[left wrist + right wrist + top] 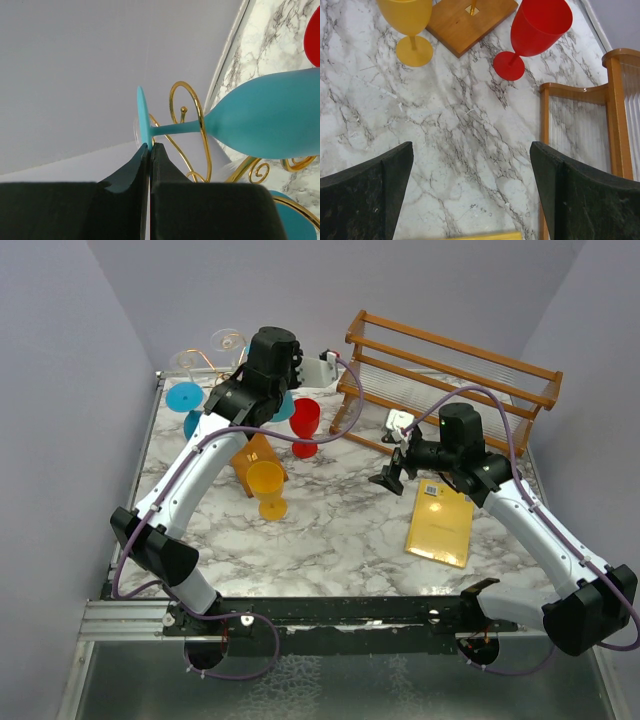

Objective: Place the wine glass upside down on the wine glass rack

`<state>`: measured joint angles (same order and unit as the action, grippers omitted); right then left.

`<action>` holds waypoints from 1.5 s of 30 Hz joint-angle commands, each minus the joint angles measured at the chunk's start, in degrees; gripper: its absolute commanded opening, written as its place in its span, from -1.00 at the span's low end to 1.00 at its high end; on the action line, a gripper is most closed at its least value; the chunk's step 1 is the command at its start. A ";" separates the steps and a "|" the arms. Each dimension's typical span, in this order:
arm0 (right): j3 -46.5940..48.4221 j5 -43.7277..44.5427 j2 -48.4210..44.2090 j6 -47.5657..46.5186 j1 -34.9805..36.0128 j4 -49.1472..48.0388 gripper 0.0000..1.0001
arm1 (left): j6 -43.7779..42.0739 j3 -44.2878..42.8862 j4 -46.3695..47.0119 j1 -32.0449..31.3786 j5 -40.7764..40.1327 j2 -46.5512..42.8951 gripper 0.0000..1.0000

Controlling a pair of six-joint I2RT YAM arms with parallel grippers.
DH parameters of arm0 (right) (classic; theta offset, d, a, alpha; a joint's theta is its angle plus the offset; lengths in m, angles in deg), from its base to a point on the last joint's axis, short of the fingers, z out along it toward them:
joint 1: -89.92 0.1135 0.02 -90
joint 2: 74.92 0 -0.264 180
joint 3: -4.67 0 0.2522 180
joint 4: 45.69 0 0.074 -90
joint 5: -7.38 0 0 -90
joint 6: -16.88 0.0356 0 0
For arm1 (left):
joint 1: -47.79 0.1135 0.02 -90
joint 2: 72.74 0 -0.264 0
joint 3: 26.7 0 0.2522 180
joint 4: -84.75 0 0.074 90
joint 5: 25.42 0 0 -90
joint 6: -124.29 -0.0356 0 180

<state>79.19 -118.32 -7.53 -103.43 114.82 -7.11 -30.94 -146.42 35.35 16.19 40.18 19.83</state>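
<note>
Marbled white surface [330, 530], plain grey walls behind.

Left jaws: closed almost to touching, pinching only the thin rim of the foot of the matte teal wine glass [270, 125]. Its stem passes through a loop of the thin gold wire glass rack [201, 117]. The bowl lies beyond the loop, toward the surface, and in the wrist view it is tilted rather than hanging plumb. Whether the foot bears on the wire cannot be told.

Right jaws: spread wide, holding nothing, above bare marble and well apart from the gold rack.

Outward: a red wine glass [305, 422] stands just beside the teal bowl. A yellow wine glass [267, 483] stands near the rack's orange-brown wooden base [258, 462]. A second teal glass [184, 397] already occupies another arm.

Risks, in my judgement:
- Your hold is an edge pinch on a smooth disc, so the glass may pivot or slip out.
- If you release before the foot is seated behind the loop, the stem can slide back out. The glass would then drop onto the marble or strike the red one.
- Side load on the wire could rock the light rack on its small base and disturb the hung teal glass.
</note>
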 commanded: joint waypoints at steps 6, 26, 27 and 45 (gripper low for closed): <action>-0.28 -1.56 0.18 -0.37 -0.04 -0.97 0.99 | 0.15 0.41 3.36 -1.01 1.55 -1.06 -1.00; -0.48 -1.42 0.11 -0.63 -0.04 -0.98 0.99 | 1.06 -1.37 8.02 -1.02 0.57 2.42 -1.00; -0.51 -1.43 0.10 -0.63 -0.08 -0.98 0.99 | 1.03 -1.51 8.11 -1.01 0.31 2.51 -1.00; -0.55 -1.61 0.09 -0.63 -0.10 -0.95 0.99 | 1.83 -2.25 6.84 0.17 -4.00 3.11 -1.00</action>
<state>79.16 -118.32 -7.53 -103.45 114.82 -7.11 -30.46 -146.74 41.56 15.84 38.69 22.68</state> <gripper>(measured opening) 0.996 0.020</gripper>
